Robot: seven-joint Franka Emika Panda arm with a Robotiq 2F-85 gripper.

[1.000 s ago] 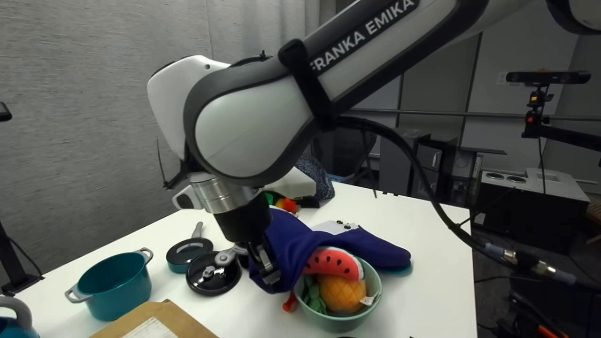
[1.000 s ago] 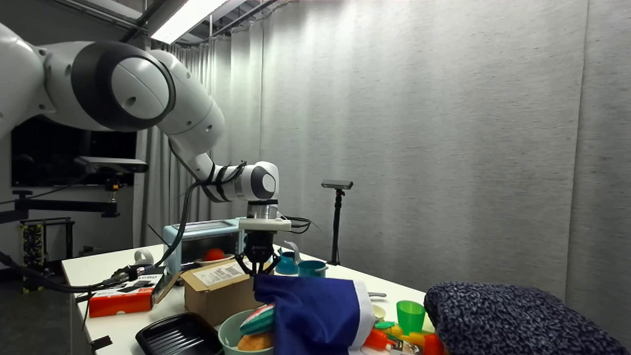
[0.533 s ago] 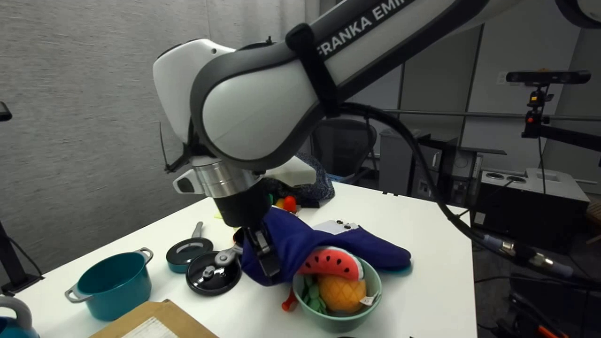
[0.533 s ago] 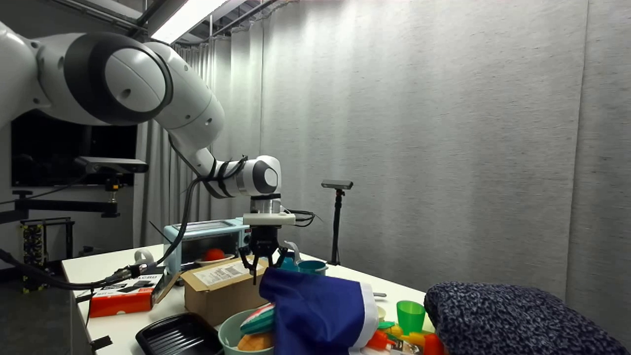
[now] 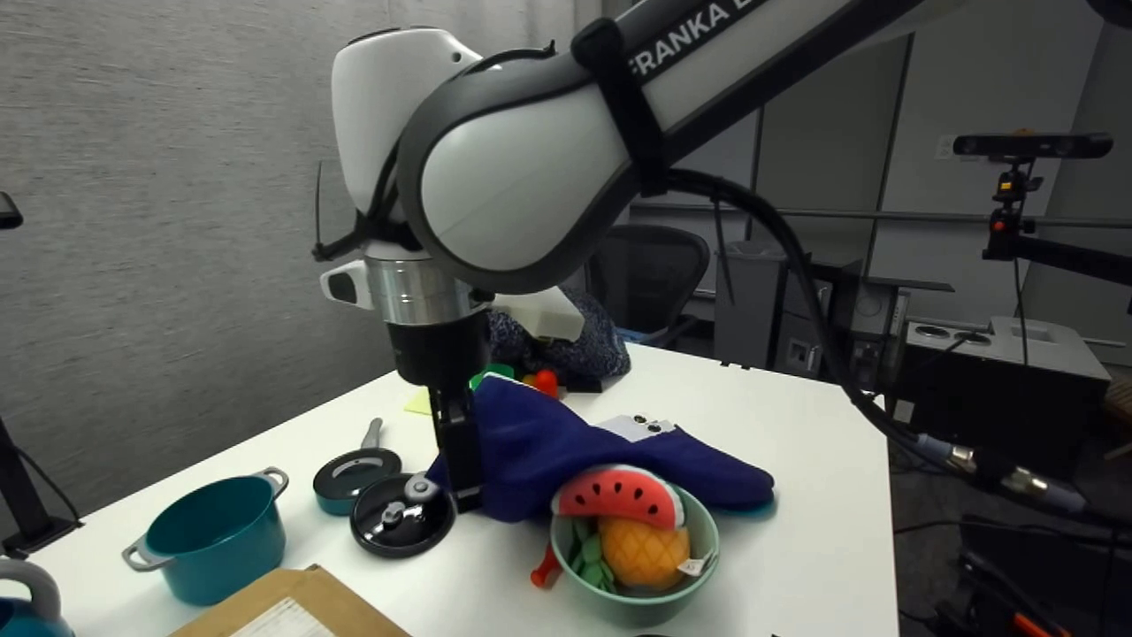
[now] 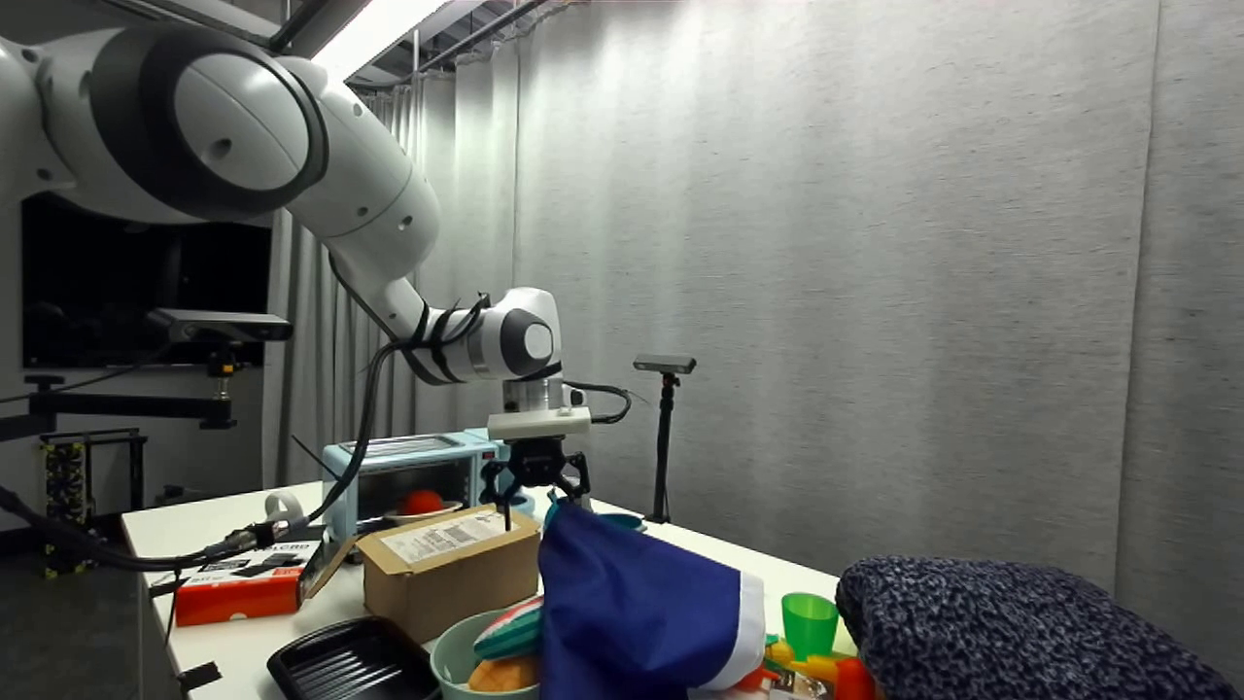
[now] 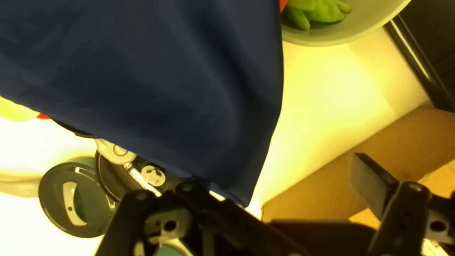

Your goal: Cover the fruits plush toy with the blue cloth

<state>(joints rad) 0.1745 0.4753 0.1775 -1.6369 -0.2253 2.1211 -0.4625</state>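
The blue cloth (image 5: 548,451) lies rumpled behind and beside the pale green bowl (image 5: 637,610). In the bowl sit the fruits plush toy pieces, a red watermelon slice (image 5: 619,495) and an orange pineapple (image 5: 646,562), both showing uncovered from above. My gripper (image 7: 284,185) stands open, its jaws wide apart with nothing gripped between them. A corner of the blue cloth (image 7: 160,89) rests against one finger and hides its tip; the opposite finger's pad (image 7: 369,185) is bare. In an exterior view the gripper (image 6: 537,515) is at the cloth's raised corner, with the cloth (image 6: 637,593) hiding part of the bowl.
Beside the gripper lie a black lid (image 5: 402,522) and a small pan (image 5: 354,478), with a teal pot (image 5: 217,540) farther off. A cardboard box (image 6: 452,574) and a black tray (image 6: 355,666) stand near the bowl. A navy mound (image 6: 1011,632) is beyond the green cup (image 6: 810,622).
My gripper has opened, risen a little and turned more upright, away from the bowl. The cloth's corner has shifted along with it; the bowl has not moved.
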